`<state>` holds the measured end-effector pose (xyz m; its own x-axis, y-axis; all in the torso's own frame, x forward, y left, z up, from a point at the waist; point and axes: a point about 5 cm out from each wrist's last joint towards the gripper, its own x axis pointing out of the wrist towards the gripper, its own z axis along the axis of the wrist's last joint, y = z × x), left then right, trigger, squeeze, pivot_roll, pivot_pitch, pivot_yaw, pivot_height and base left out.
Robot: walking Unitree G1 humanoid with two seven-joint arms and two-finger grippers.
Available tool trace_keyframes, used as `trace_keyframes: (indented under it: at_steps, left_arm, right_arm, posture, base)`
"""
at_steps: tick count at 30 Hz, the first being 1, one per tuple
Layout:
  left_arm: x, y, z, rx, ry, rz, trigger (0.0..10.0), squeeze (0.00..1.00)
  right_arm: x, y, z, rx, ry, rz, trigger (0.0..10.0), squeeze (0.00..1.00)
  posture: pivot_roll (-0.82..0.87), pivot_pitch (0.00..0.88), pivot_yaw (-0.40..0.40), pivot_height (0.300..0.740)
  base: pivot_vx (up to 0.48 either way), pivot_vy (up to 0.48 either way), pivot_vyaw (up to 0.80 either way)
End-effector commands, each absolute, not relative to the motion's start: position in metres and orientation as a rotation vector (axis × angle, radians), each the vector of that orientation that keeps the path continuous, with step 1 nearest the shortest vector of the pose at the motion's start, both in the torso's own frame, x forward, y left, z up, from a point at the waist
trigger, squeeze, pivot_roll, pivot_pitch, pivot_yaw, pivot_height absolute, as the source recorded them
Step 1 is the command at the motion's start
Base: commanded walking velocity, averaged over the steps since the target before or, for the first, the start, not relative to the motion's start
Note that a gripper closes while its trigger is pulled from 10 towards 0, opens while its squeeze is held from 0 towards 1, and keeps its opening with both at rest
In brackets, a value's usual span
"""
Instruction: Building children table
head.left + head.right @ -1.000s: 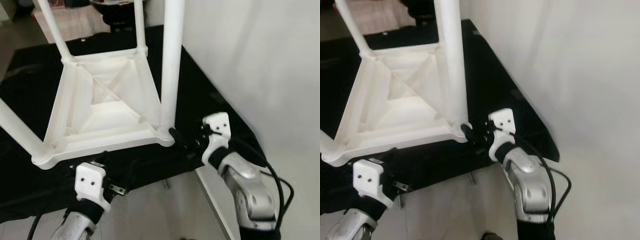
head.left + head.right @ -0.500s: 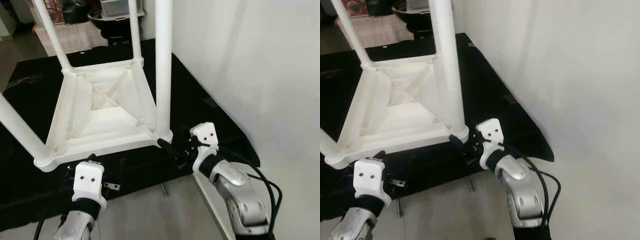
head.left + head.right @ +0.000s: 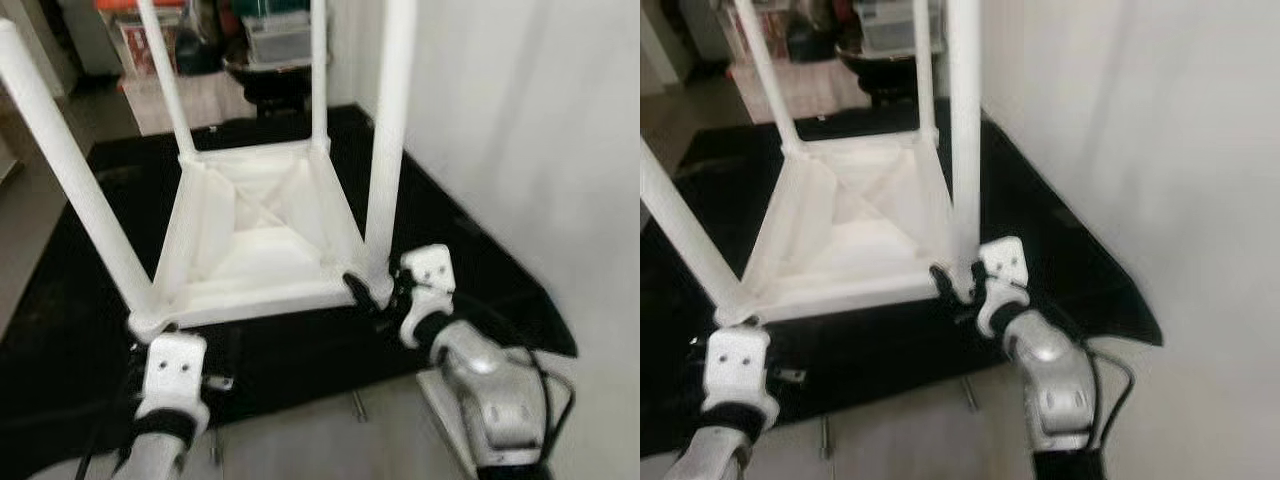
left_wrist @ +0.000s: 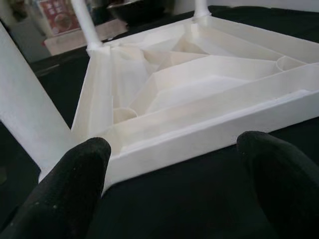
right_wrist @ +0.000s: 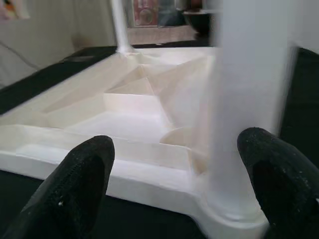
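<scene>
The white plastic children's table [image 3: 262, 238] lies upside down on a black mat [image 3: 470, 262], its four legs pointing up. My left gripper [image 3: 163, 328] is at the table's near left corner, below the near left leg [image 3: 78, 185]. In the left wrist view it [image 4: 174, 186] is open, with the table's rim just ahead of the fingers [image 4: 75, 191]. My right gripper [image 3: 362, 293] is at the near right corner, by the foot of the near right leg [image 3: 388, 150]. In the right wrist view it [image 5: 174, 186] is open, that leg's base standing between its fingers [image 5: 274, 179].
A white wall [image 3: 530, 120] runs close along the right side. Boxes and a dark bowl [image 3: 272, 72] stand behind the mat. Pale floor [image 3: 300, 445] lies in front, with a thin metal piece [image 3: 357, 405] near the mat's edge.
The whole picture has shifted, so my head has moved and more of the legs shows. My right gripper sits tighter against the near right corner; the left one has moved closer to the near left corner.
</scene>
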<state>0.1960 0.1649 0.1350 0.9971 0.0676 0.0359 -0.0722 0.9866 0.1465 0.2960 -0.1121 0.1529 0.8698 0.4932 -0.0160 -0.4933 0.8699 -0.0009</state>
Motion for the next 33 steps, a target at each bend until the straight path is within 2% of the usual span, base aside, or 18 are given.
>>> trace_keyframes:
  at_steps: [1, 13, 22, 26, 27, 31, 33]
  left_arm:
    - [0.196, 0.163, 0.131, 0.162, -0.006, 0.061, 10.0, 0.00]
    - [0.197, 0.162, 0.131, 0.161, -0.012, 0.052, 10.0, 0.00]
    - [0.198, 0.162, 0.134, 0.168, -0.024, 0.046, 10.0, 0.00]
    - [0.194, 0.161, 0.136, 0.180, -0.022, 0.046, 10.0, 0.00]
    - [0.190, 0.160, 0.137, 0.175, -0.015, 0.038, 10.0, 0.00]
    - [0.187, 0.159, 0.136, 0.167, -0.001, 0.034, 10.0, 0.00]
    - [0.181, 0.155, 0.133, 0.148, 0.031, 0.011, 10.0, 0.00]
  right_arm:
    - [0.297, -0.110, 0.153, -0.003, 0.008, 0.532, 10.0, 0.00]
    - [0.299, -0.109, 0.151, 0.001, 0.015, 0.539, 10.0, 0.00]
    - [0.301, -0.108, 0.154, -0.017, 0.001, 0.568, 10.0, 0.00]
    - [0.306, -0.104, 0.162, -0.111, -0.025, 0.660, 10.0, 0.00]
    - [0.307, -0.100, 0.166, -0.185, -0.017, 0.769, 10.0, 0.00]
    - [0.309, -0.098, 0.167, -0.243, 0.000, 0.828, 10.0, 0.00]
    - [0.318, -0.095, 0.171, -0.396, 0.058, 0.913, 10.0, 0.00]
  posture:
    - [-0.10, 0.079, 0.024, 0.740]
    - [-0.10, 0.083, 0.023, 0.740]
    - [-0.10, 0.084, 0.026, 0.740]
    - [-0.08, 0.086, 0.032, 0.740]
    - [-0.07, 0.091, 0.034, 0.740]
    - [-0.07, 0.096, 0.035, 0.740]
    - [-0.05, 0.102, 0.019, 0.740]
  base:
    - [0.000, 0.480, 0.00]
    - [0.000, 0.442, 0.00]
    - [0.000, 0.000, 0.00]
    - [0.000, 0.000, 0.00]
    - [0.000, 0.000, 0.00]
    - [0.000, 0.000, 0.00]
    - [0.000, 0.000, 0.00]
